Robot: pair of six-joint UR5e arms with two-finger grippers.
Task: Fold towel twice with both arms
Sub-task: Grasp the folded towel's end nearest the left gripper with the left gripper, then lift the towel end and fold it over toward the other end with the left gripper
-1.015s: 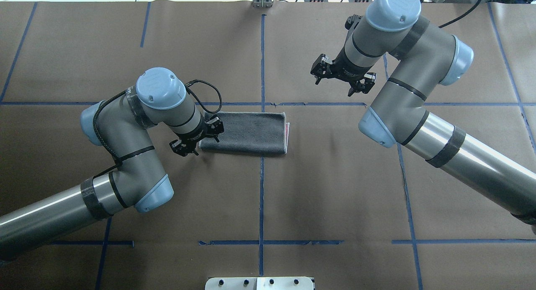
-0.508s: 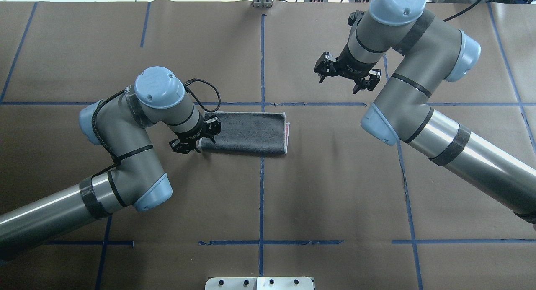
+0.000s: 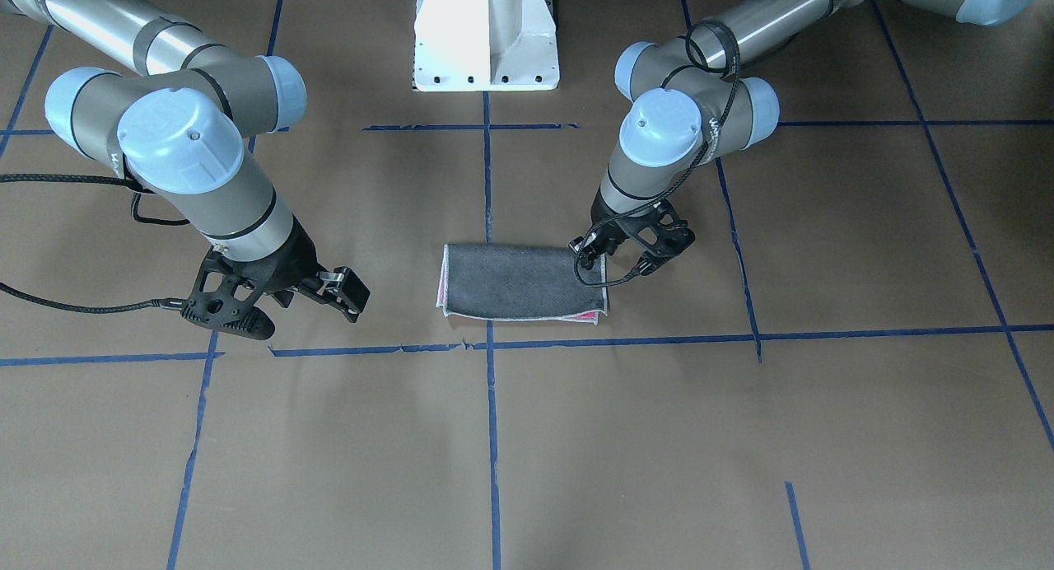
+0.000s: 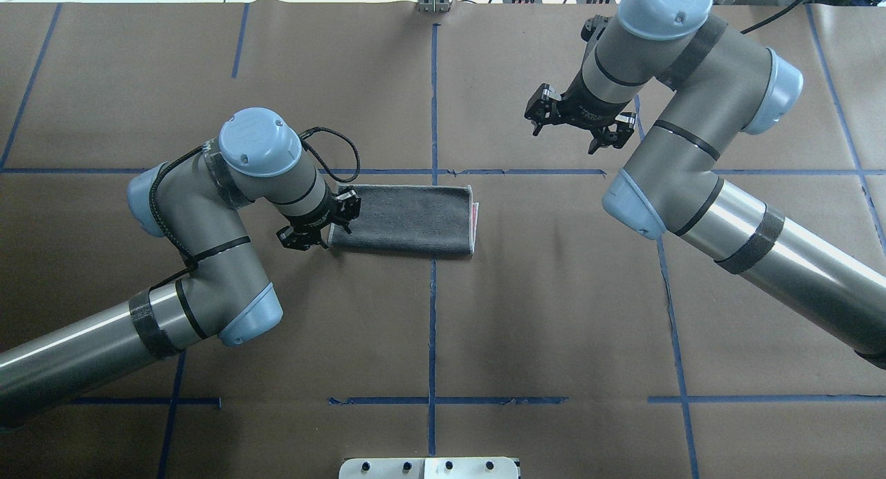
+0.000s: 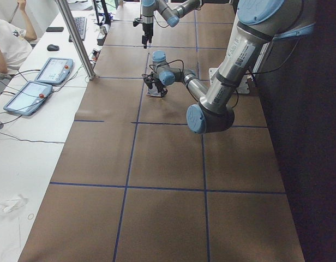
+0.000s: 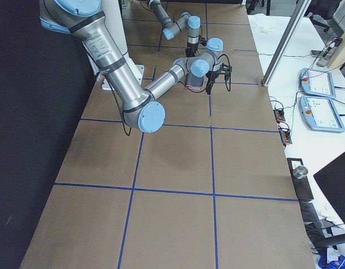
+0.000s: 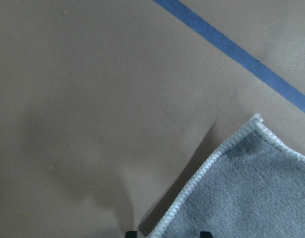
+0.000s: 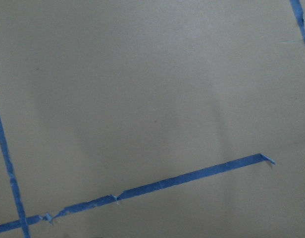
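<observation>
Left gripper (image 4: 319, 221) sits low at the towel's (image 4: 408, 219) left short edge, jaws apart and straddling it: one finger over grey cloth by the far corner, the other off the cloth beside the near corner. Whether either touches cannot be told. The left wrist view shows that corner only: grey pile, whitish edging (image 7: 212, 163), brown paper around it. Towel lies flat on the table (image 4: 554, 313) as a long rectangle, grey face up. Its right short edge shows the stacked layers nearly aligned, with a thin pink strip (image 4: 475, 216) peeping out. Far long edge runs parallel to, and just beside, the cross tape line (image 4: 526, 172). The centre tape line (image 4: 432, 327) passes under the towel toward its right end. Right gripper (image 4: 580, 124), jaws apart, hangs above the table beyond the cross line, well apart from the towel. A broad stretch of paper lies between it and the towel's right edge. The right wrist view shows only paper and tape.
</observation>
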